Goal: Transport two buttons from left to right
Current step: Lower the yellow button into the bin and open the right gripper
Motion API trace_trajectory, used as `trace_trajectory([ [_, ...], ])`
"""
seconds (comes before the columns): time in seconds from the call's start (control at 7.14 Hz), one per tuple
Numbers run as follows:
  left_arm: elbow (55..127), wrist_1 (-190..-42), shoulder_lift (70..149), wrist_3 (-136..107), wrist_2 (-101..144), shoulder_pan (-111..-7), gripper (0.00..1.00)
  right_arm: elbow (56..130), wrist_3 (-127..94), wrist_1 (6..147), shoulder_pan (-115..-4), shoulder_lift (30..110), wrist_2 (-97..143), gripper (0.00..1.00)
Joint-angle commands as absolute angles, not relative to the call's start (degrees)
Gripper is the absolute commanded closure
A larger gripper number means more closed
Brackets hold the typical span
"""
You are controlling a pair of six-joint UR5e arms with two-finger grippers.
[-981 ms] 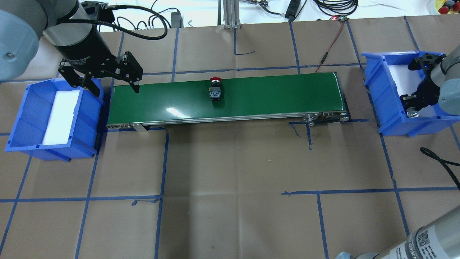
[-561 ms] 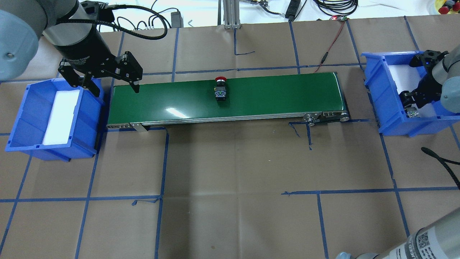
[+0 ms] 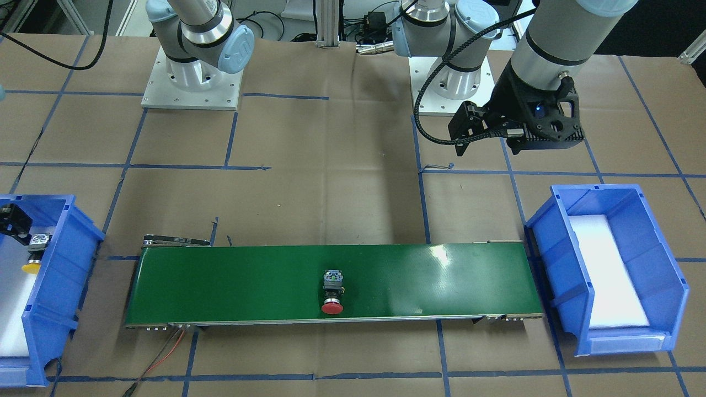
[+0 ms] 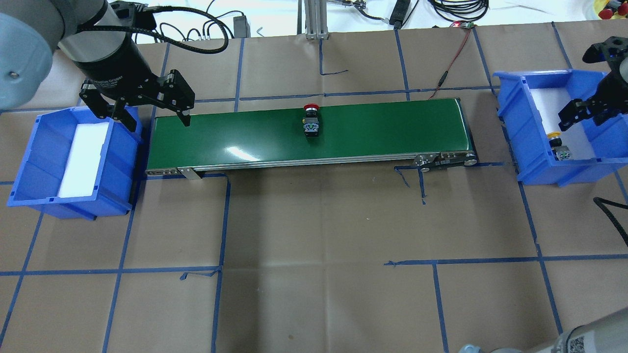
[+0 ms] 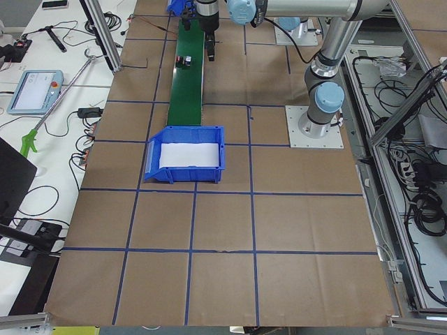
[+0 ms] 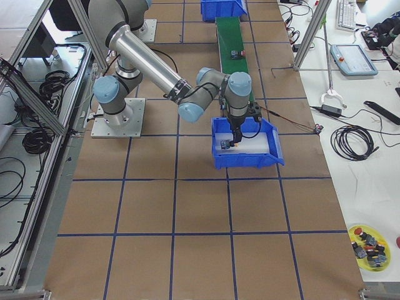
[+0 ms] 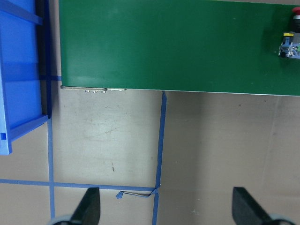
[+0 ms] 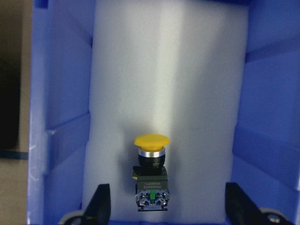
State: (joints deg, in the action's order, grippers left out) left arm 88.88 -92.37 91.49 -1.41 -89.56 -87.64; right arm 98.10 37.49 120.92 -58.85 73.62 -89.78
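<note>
The yellow button (image 8: 151, 174) lies on its side on the white foam (image 8: 168, 70) lining the blue bin (image 4: 520, 127) that stands just off the right end of the green conveyor belt (image 4: 382, 130). It sits toward the robot's end of that bin, with its cap pointing away from the robot. The right gripper (image 8: 168, 206) hangs directly above it with its jaws spread wide. Both fingers are well above the button's body, touching nothing and holding nothing. The red button (image 4: 311, 120) lies on its side on the belt itself, about midway along its length. Its cap points toward the belt's far edge and sits close to it. On the robot's side of the belt, near its left end, hovers the left gripper (image 4: 158, 117), raised well clear of the surface, its jaws also wide apart with nothing between them. Just off that left end stands a second blue bin (image 4: 39, 162), likewise lined with white foam. Belt and bins rest on a table (image 4: 319, 235) covered in brown paper marked with blue tape lines.
</note>
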Motion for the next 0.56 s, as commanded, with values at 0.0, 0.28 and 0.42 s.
trace_trajectory([
  [0.0,88.9,-92.4,91.5,-1.4,-89.6,-87.6,0.00,93.4,37.4,118.1,-60.0,75.7,-89.6,0.00],
  [0.28,88.9,-92.4,91.5,-1.4,-89.6,-87.7,0.00,89.7,37.1,112.6,-63.3,75.8,-89.7,0.00],
  [0.42,88.9,-92.4,91.3,-1.4,-89.6,-87.6,0.00,88.2,33.5,112.2,-66.2,75.9,-90.3,0.00],
])
